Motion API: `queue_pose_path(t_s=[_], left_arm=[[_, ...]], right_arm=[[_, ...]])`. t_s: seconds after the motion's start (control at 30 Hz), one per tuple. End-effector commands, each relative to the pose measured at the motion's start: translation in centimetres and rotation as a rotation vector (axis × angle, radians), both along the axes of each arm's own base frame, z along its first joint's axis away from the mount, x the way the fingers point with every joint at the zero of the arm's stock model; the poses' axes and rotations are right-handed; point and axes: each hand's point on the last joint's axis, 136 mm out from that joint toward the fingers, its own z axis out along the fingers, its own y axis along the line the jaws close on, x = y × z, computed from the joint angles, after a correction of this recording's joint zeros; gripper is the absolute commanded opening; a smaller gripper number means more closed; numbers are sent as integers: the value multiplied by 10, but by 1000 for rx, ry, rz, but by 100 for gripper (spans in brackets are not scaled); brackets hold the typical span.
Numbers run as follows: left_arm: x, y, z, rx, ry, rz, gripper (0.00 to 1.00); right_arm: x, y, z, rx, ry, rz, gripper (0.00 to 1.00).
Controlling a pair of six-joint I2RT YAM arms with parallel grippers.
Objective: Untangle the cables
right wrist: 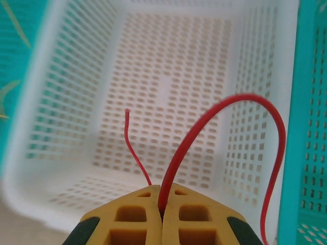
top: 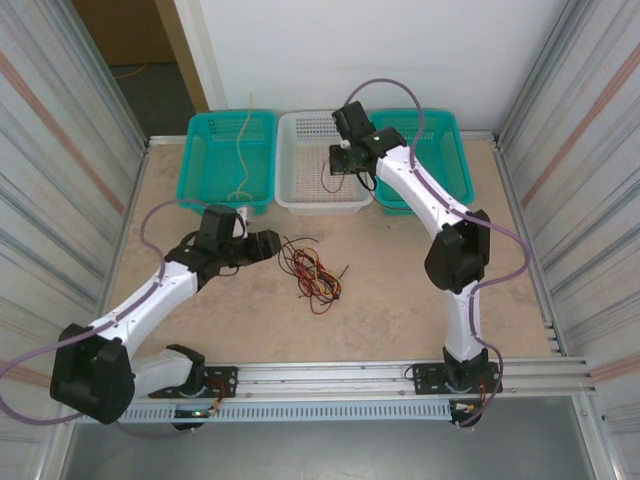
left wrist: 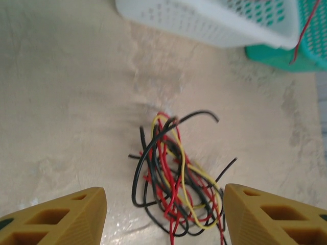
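A tangled pile of wires [top: 312, 272] [left wrist: 173, 184], red, yellow and black, is seen lying on the table [top: 400, 300], near the white basket [top: 285, 160] [right wrist: 76, 76]. The left gripper [top: 268, 245] [left wrist: 164, 204] is partly open just beside the pile, and nothing is gripped by it. The right gripper [top: 345, 160] [right wrist: 162, 196] is shut tight on one red wire [right wrist: 225, 102], which is held over the white basket.

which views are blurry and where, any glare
Left wrist: cable tangle fairly sharp, white basket behind it smeared. Right wrist: red cable in the shut right pincer crisp, basket mesh soft. Top external: even light, no glare, faint shadows on the table.
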Motion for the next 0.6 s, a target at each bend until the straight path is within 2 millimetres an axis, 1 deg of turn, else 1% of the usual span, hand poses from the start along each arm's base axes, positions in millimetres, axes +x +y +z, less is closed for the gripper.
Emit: queue_pose_path(t_s=[0.0,0.1,0.2,0.3,0.4,0.43,0.47,0.5,0.53,0.57], left_arm=[[0,-6,-10,11,11,-16,63],[0,-7,-21,20,38,-21,63],[1,-5,-29,26,49,-1,61],[2,-4,-36,25,60,18,57],[4,-7,-41,15,73,11,54],[5,-9,-43,12,80,9,53],[7,-10,-46,12,84,6,52],[8,-11,-47,11,87,5,52],[11,-12,-49,13,84,9,50],[13,-12,-50,14,80,12,48]], right_arm=[[-14,-7,67,-17,-130,-3,0],[-10,2,88,35,-174,20,0],[0,17,95,92,-178,62,0],[15,31,89,130,-174,88,0],[34,37,71,177,-146,93,2],[41,36,62,193,-129,87,4],[47,35,54,211,-108,79,11],[51,32,45,224,-85,72,21],[53,28,37,236,-53,59,35],[52,26,30,240,-24,57,41]])
